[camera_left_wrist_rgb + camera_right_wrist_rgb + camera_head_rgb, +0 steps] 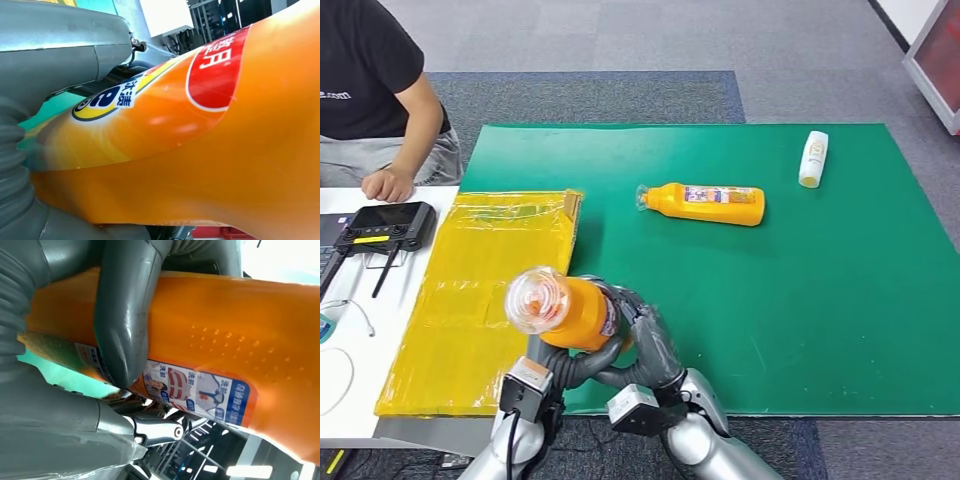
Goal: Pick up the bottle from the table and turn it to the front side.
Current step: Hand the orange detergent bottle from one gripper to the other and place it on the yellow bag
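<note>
- The orange plastic bottle with the clear cap (569, 312) is lifted off the bench, tilted with its cap raised above the near edge of the green mat (788, 300), cap end toward the yellow sheet (478, 290) that lies beside the mat.
- Both hands hold it at once. The left hand (561, 362) cups it from beneath near the cap end, and the right hand (652, 345) wraps the body farther from the cap. I judge this two-handed hold is there so one hand can steady the bottle while the other rolls it about its long axis to bring the front label round.
- In the right wrist view a thick grey thumb (122, 325) presses across the bottle's orange side, just above a blue-and-white label with small pictures. That looks like the back label, so the turn is likely unfinished.
- In the left wrist view the bottle fills the space against the left hand's ribbed cover, with a red label patch and a blue-yellow mark facing the camera; the left fingers are hidden behind the bottle there, though the head view shows them curled under it.
- Farther across the green mat a second orange bottle (709, 204) lies on its side, and a small white bottle (813, 158) lies beyond it toward the far corner.
- A person (376, 90) sits beyond the yellow sheet, one hand resting on the white bench (343, 340) near a black controller (386, 224).
</note>
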